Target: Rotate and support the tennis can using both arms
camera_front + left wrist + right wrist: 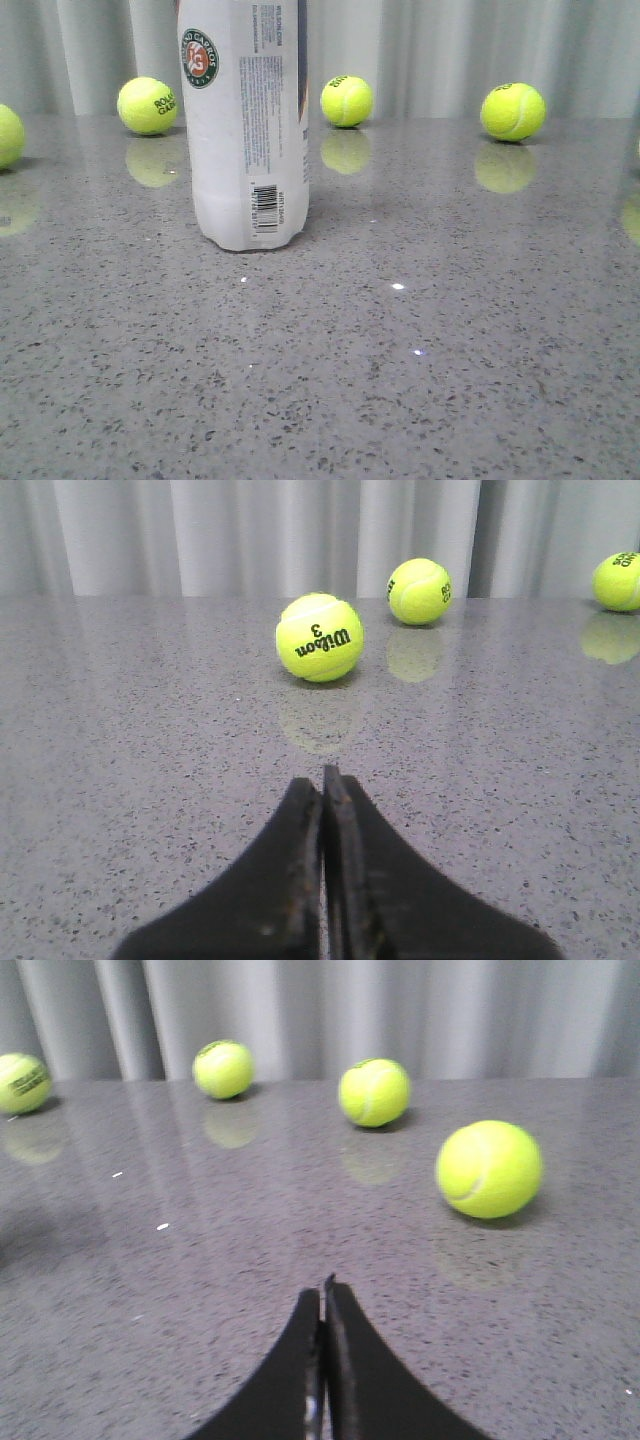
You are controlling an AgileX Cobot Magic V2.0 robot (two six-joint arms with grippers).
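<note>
The tennis can [245, 120] stands upright on the grey speckled table [420, 350], left of centre in the front view, its top cut off by the frame. Its Roland Garros logo [200, 58] and barcode [265, 208] face the camera. Neither gripper shows in the front view. My left gripper [322, 780] is shut and empty, low over the table, pointing at a Wilson tennis ball [319, 637]. My right gripper [323, 1292] is shut and empty, also low over the table. The can shows in neither wrist view.
Several yellow tennis balls lie along the back of the table near a grey curtain: one [148, 105] left of the can, one [346, 101] right of it, one [512, 111] further right. A ball [489, 1169] lies close ahead of my right gripper.
</note>
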